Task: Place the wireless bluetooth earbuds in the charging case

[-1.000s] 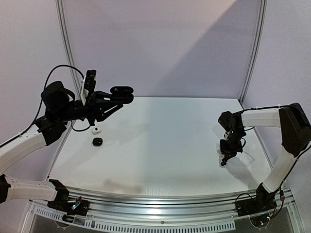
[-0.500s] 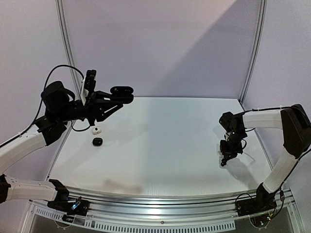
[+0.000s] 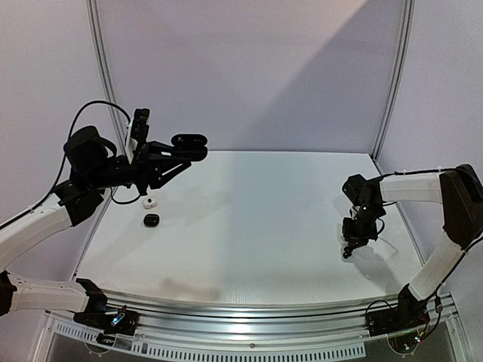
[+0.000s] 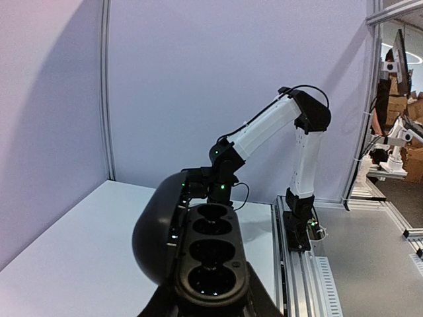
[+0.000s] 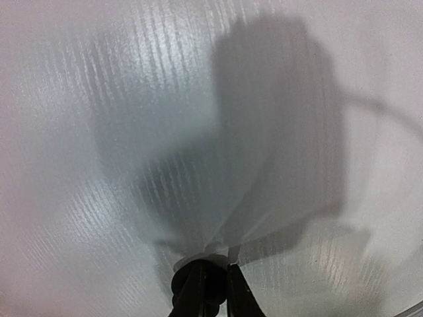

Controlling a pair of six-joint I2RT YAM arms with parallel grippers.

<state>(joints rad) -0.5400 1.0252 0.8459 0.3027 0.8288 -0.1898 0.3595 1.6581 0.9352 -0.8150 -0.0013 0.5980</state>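
Left end effector [image 3: 186, 153]: gripped open charging case [image 4: 210, 264], fingertips hidden. Right end effector [image 5: 213, 277]: pinched dark earbud [image 3: 347, 254], blurred, cropped below.

Lilac walls [image 3: 249, 75]; white ribbed table [image 3: 249, 226]

No legible text, label, brand, number or sign on anything in these views.
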